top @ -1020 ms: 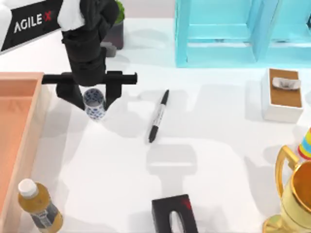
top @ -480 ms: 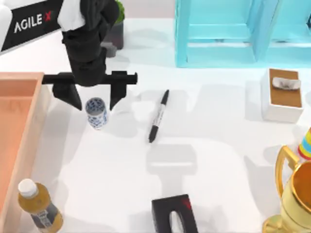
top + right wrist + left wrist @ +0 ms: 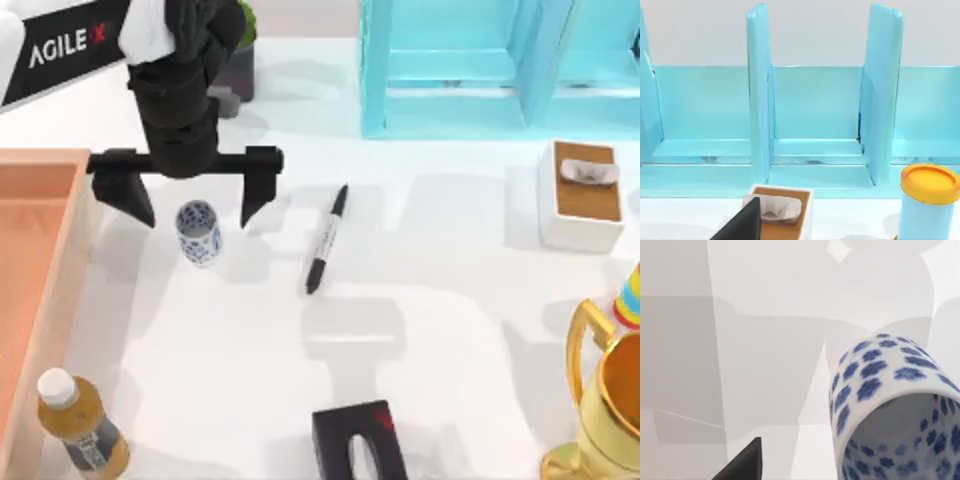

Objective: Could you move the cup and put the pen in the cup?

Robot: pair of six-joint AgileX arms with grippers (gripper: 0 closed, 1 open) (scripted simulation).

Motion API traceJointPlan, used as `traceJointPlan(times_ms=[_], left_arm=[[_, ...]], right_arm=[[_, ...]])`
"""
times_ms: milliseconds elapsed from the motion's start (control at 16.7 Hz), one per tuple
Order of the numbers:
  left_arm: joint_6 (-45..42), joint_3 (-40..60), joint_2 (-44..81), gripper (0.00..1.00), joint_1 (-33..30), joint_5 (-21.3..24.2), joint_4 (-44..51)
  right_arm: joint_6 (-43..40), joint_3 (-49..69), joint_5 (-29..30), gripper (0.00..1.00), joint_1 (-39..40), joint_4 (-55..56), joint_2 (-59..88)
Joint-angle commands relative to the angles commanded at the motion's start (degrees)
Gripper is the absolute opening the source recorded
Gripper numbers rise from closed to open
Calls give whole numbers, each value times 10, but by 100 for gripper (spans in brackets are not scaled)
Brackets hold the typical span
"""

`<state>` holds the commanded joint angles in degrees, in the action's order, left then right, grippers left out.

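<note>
While the left pincer (image 3: 195,200) hangs spread wide above the cup (image 3: 198,232), its two black fingers stand clear on either side of the rim, gripping nothing. The cup sits upright on the white worktop (image 3: 250,380), left of centre, with the pen (image 3: 326,240) lying flat well apart to its right. Being narrow and tall for its base, the cup could tip if a finger clips its rim as the arm lifts away. It looks like glazed ceramic, white with blue flower dots inside and out (image 3: 885,405), so hard and slippery. The pen is a slim black cylinder with a pale label band; smooth and round, it may roll when nudged. The right pincer is open and empty.
</note>
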<state>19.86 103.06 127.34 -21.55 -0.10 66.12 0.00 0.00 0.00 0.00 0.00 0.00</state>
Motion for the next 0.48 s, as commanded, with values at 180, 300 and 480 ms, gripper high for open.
traceJointPlan(times_ms=[180, 300, 480], left_arm=[[0, 1, 1, 100, 1, 0, 1], [1, 21, 7, 100, 1, 1, 19], [3, 96, 26, 100, 1, 1, 85]], right_arm=[[0, 0, 0, 100, 0, 0, 0], [0, 0, 0, 100, 0, 0, 0], [0, 0, 0, 100, 0, 0, 0]])
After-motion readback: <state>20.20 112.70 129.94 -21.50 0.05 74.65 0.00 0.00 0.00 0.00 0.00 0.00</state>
